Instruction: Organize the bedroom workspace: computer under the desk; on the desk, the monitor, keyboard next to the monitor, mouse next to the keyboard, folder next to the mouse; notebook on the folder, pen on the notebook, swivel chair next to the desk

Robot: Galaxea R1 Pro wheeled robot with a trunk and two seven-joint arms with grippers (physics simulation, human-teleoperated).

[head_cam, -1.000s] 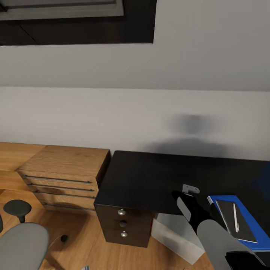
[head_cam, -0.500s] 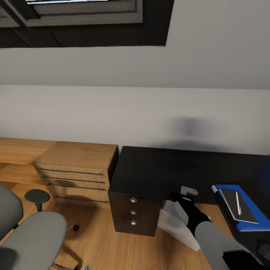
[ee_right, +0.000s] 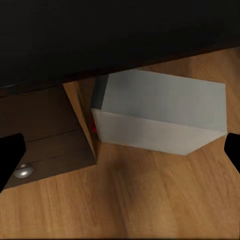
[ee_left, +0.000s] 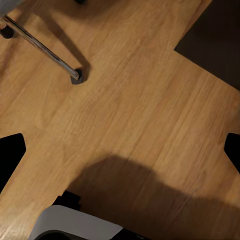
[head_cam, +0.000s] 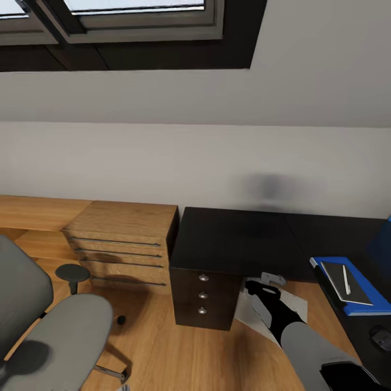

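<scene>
Right arm reaching forward and down, its hand point(head_cam: 264, 284) low before the glossy black worktop point(head_cam: 233, 241), fingers spread wide, empty, above light-grey box-shaped computer point(ee_right: 157, 117) under the worktop. Left hand's fingers wide over floor.

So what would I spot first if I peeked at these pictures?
Probably the bright blue folder on the black desk at the right, with a dark notebook and a thin pen stacked on it. Next, the big grey swivel chair at the lower left on the wooden floor. Under the desk lies a pale grey computer box.
</scene>
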